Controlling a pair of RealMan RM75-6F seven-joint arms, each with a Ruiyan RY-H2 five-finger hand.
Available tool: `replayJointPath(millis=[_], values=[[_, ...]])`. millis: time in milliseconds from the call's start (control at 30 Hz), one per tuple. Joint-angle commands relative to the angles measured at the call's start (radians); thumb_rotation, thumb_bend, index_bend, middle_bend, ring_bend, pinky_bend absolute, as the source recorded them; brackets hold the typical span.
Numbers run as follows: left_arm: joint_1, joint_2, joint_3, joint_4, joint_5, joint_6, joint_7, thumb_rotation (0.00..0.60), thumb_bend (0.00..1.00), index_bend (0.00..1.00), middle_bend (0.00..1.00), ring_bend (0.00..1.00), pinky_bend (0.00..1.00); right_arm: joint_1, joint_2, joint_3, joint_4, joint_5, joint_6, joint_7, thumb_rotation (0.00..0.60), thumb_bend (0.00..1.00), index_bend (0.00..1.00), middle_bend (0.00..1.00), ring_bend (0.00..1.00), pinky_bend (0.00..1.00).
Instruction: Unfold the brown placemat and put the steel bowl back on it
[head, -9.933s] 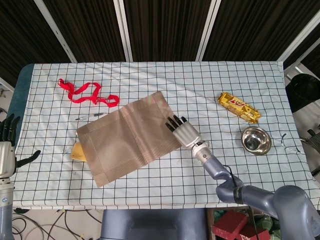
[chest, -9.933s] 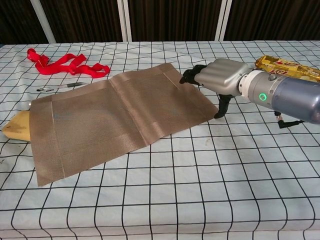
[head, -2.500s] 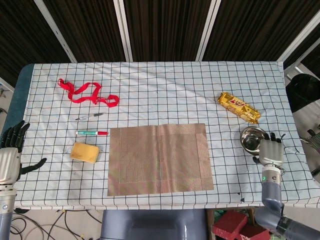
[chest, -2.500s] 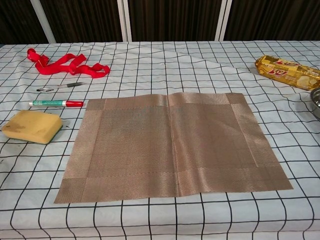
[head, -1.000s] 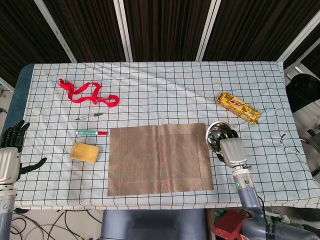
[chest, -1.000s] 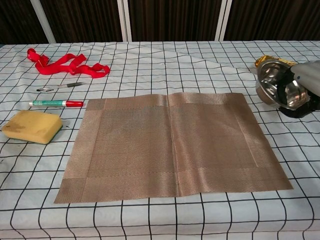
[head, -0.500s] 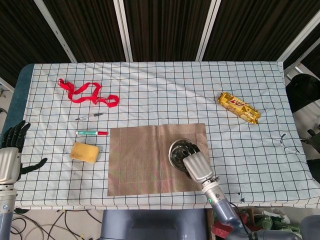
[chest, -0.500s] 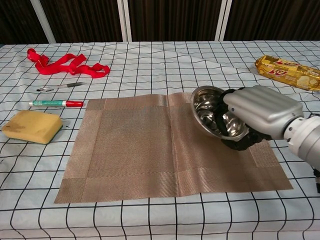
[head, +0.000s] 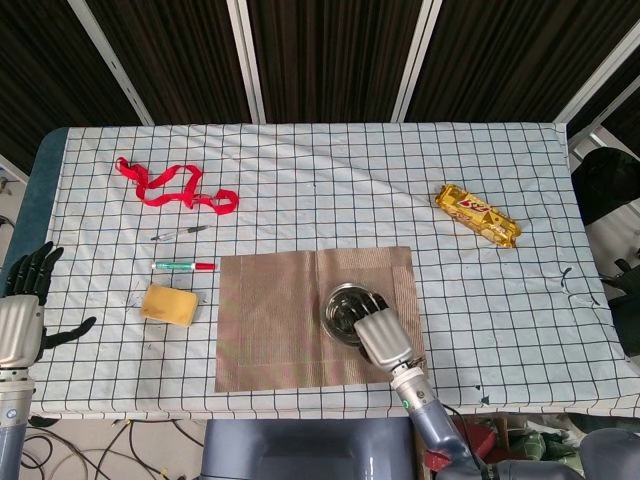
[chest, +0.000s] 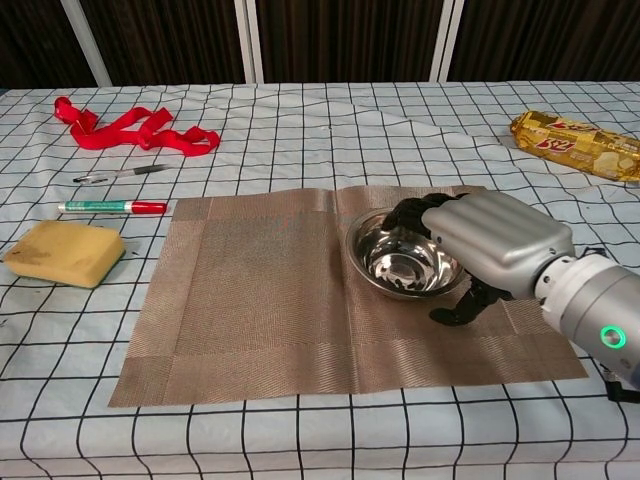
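Placemat (head: 300, 318) (chest: 300, 290) lies unfolded and flat on the checked cloth (head: 320, 180) (chest: 330, 120), near the front edge of the table. Bowl (head: 347, 310) (chest: 400, 262) sits on the right half of the mat, mouth up and about level in the chest view. The right hand (head: 384, 337) (chest: 490, 245) grips it from the right: fingers (chest: 415, 212) curl over the rim into the bowl, and the thumb (chest: 462, 306) reaches down beside its outer wall, its tip on or just above the mat. Whether the bowl's base fully rests on the mat or hangs just over it, I cannot tell.

The left hand (head: 20, 315) hangs off the left edge of the table, holding nothing, fingers spread apart; only the head view shows it.

Left of the mat lie a sponge (head: 168, 303) (chest: 62, 252) and, just beyond it, a marker (head: 183, 266) (chest: 112, 207) with a red cap. Farther back are a pen (head: 180, 233) (chest: 120, 174) and a ribbon (head: 172, 187) (chest: 135, 128). A snack pack (head: 477, 214) (chest: 577, 145) lies well apart at the right.
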Motion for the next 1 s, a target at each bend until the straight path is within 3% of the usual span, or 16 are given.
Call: replayJointPath(millis=[33, 233, 433, 700, 1000], values=[[0.001, 0.000, 0.000, -0.001, 0.001, 0.002, 0.000, 0.600, 0.03, 0.05, 0.00, 0.00, 0.00, -0.011, 0.013, -0.008, -0.014, -0.007, 0.014, -0.004, 0.600, 0.11, 0.08, 0.03, 0.07, 0.18], [0.003, 0.001, 0.004, 0.001, 0.008, 0.006, 0.003, 0.600, 0.03, 0.05, 0.00, 0.00, 0.00, -0.051, 0.079, -0.035, -0.060, -0.034, 0.067, -0.005, 0.600, 0.11, 0.07, 0.02, 0.05, 0.18], [0.003, -0.003, 0.016, 0.008, 0.025, 0.008, 0.024, 0.600, 0.03, 0.04, 0.00, 0.00, 0.00, -0.103, 0.205, -0.056, -0.100, -0.094, 0.150, 0.031, 0.600, 0.11, 0.03, 0.01, 0.04, 0.18], [0.000, -0.005, 0.034, 0.018, 0.027, -0.011, 0.109, 0.600, 0.03, 0.00, 0.00, 0.00, 0.00, -0.216, 0.424, -0.090, -0.131, -0.174, 0.291, 0.187, 0.600, 0.10, 0.00, 0.00, 0.00, 0.18], [0.034, 0.004, 0.060, -0.019, 0.053, 0.038, 0.195, 0.600, 0.02, 0.00, 0.00, 0.00, 0.00, -0.344, 0.559, -0.122, -0.069, -0.236, 0.419, 0.415, 0.600, 0.09, 0.00, 0.00, 0.00, 0.18]])
